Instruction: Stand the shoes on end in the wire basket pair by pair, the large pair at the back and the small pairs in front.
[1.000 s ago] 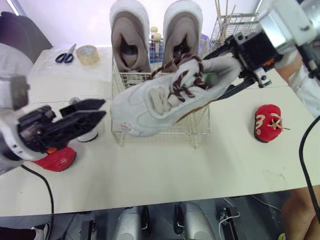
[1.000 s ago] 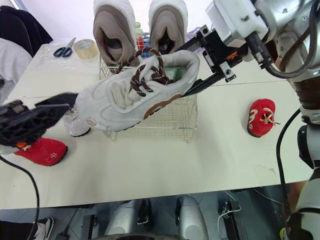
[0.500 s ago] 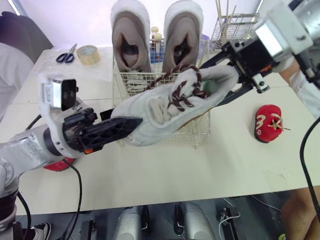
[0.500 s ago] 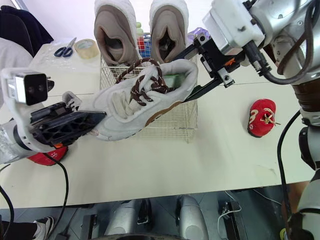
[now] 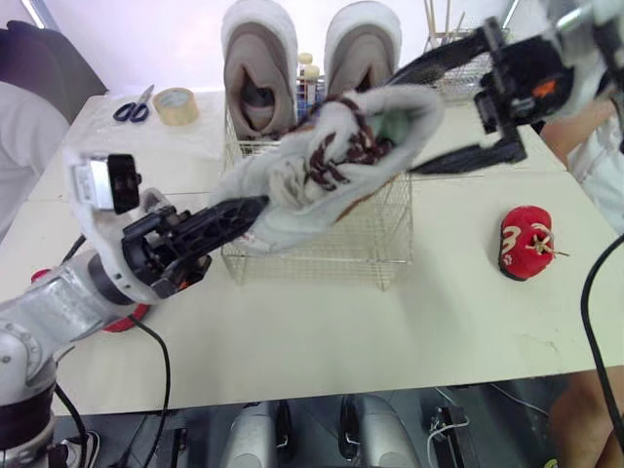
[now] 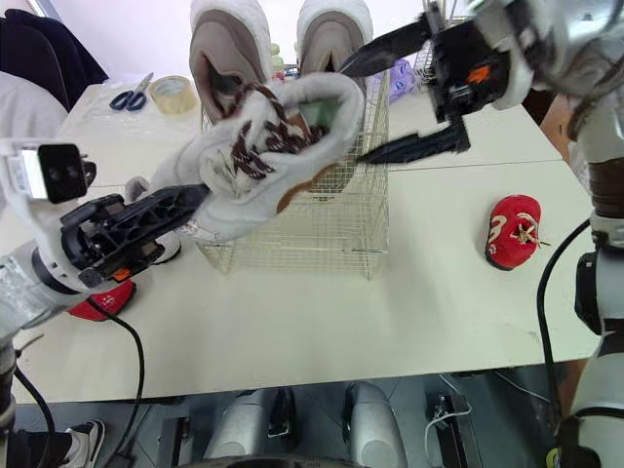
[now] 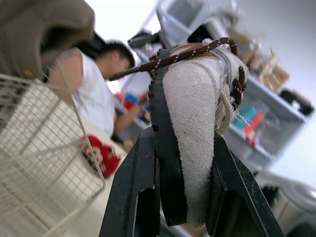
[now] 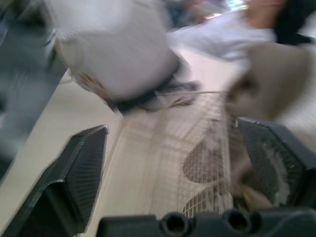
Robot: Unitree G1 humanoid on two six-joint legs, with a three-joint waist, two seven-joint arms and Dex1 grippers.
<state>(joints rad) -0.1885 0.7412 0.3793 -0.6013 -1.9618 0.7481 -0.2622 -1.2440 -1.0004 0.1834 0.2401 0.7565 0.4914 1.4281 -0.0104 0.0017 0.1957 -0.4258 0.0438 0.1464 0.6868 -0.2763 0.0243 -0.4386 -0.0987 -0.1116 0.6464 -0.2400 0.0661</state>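
Note:
A white sneaker (image 5: 322, 166) with brown laces hangs over the wire basket (image 5: 322, 255), heel raised. My left gripper (image 5: 249, 207) is shut on its toe; in the left wrist view both fingers (image 7: 133, 197) clamp the toe and sole (image 7: 190, 123). My right gripper (image 5: 402, 125) stands open at the heel, its fingers spread above and below it. The large taupe pair (image 5: 258, 68) stands on end at the back of the basket. One small red shoe (image 5: 526, 242) lies on the table to the right, another (image 5: 122, 317) under my left arm.
Scissors (image 5: 132, 104) and a tape roll (image 5: 171, 105) lie at the back left. A second wire rack (image 5: 453, 49) stands at the back right. A person (image 5: 595, 146) is at the table's right side, and a sleeve (image 5: 24, 127) at the left.
My left gripper moved in and shut on the sneaker's toe. My right gripper opened and let go of the heel. The sneaker has tipped heel-up, closer to the basket.

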